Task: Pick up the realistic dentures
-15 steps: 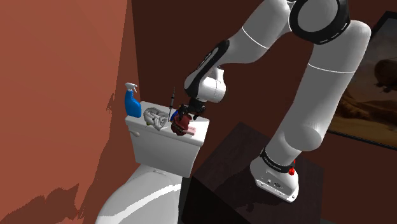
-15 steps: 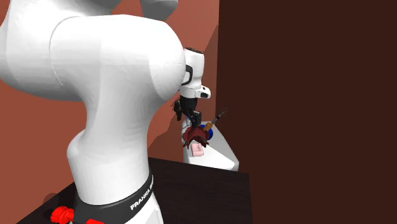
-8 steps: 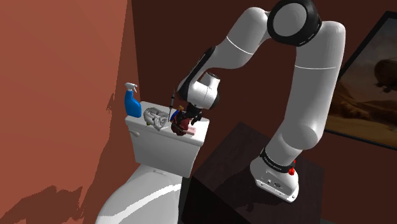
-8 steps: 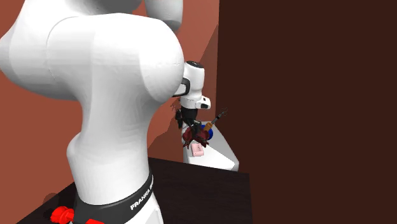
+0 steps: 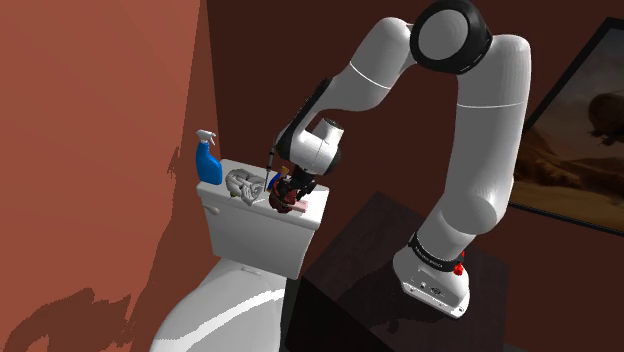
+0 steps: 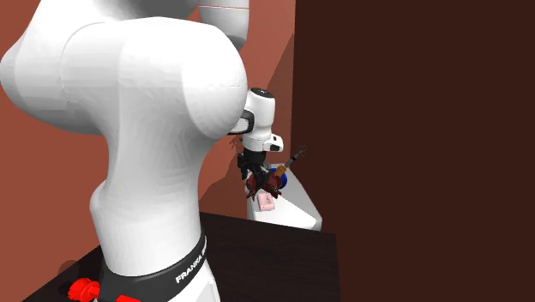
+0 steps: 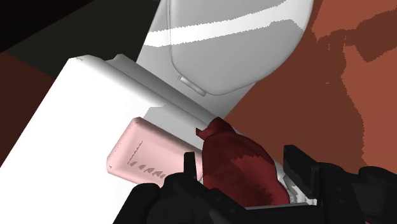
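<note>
The dentures [image 7: 236, 167] are a dark red lump with pale teeth at the base, lying on the white toilet tank lid [image 7: 76, 121]. My black gripper [image 7: 245, 170] is open around them, one finger on each side. In the shoulder view the gripper [image 5: 290, 187] points down onto the dentures [image 5: 286, 194] near the lid's right end. In the second exterior view the gripper [image 6: 255, 176] sits over the dentures [image 6: 257, 184], in plain view to the right of my white arm.
A pink block [image 7: 149, 153] lies against the dentures. A blue spray bottle [image 5: 207, 160], a grey object [image 5: 241, 184] and a thin dark stick [image 5: 271, 160] share the tank lid [image 5: 222, 193]. The toilet bowl [image 5: 230, 310] is below, with a red-brown wall behind.
The hand came down over the dentures and its fingers are still open around them. The upper arm swung toward the shoulder view's left.
</note>
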`<action>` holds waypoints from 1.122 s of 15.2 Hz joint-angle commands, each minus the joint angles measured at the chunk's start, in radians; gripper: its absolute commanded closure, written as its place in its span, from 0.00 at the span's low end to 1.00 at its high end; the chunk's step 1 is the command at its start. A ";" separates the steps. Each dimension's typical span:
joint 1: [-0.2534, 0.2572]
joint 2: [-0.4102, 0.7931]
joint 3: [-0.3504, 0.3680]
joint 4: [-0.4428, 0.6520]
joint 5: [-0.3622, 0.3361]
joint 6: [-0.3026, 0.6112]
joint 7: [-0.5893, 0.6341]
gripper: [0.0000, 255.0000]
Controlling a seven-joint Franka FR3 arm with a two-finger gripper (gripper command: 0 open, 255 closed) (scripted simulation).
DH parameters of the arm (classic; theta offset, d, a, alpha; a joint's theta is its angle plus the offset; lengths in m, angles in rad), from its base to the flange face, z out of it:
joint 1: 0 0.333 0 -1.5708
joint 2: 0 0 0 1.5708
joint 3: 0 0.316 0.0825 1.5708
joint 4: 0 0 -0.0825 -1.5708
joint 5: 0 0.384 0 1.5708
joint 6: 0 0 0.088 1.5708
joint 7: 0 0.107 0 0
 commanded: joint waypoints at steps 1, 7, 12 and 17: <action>-0.001 0.003 -0.001 0.000 0.000 0.000 0.000 1.00; 0.027 -0.039 -0.032 -0.025 -0.053 -0.022 0.060 1.00; 0.088 -0.130 -0.106 -0.073 -0.184 -0.072 0.199 1.00; 0.137 -0.217 -0.172 -0.111 -0.319 -0.121 0.332 1.00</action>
